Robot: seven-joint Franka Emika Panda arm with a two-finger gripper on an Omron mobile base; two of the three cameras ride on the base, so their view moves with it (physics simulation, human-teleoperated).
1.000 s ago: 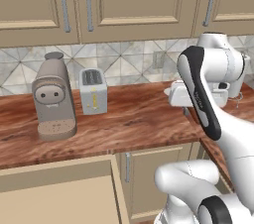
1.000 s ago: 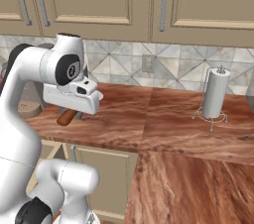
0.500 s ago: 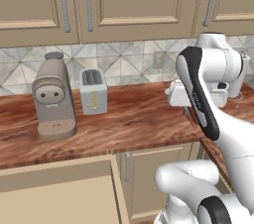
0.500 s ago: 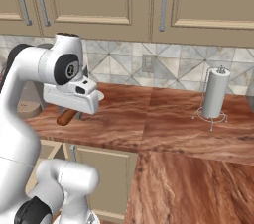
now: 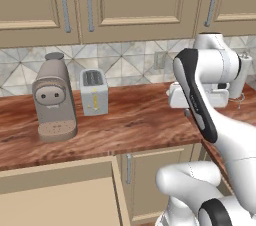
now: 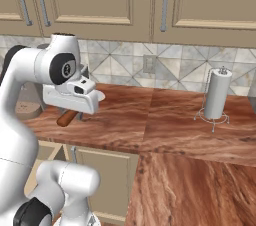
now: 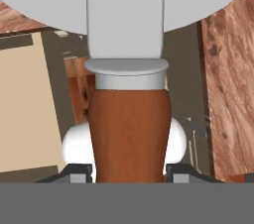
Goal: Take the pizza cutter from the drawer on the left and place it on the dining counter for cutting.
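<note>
Little has shifted in the past second: the gripper (image 7: 129, 171) still pinches the pizza cutter (image 7: 129, 134) by its reddish-brown handle, raised above the wood-grain worktop (image 6: 150, 120). Below, the drawer (image 5: 60, 195) stands pulled open beside the coffee machine (image 5: 54, 100) and toaster (image 5: 94, 91).

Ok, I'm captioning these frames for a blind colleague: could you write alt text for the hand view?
Close up, the gripper is shut on the pizza cutter, whose reddish-brown handle stands between the two dark fingertips with its pale metal end pointing away. Behind it lie the open drawer with its tan inside and a strip of wood-grain worktop.
</note>
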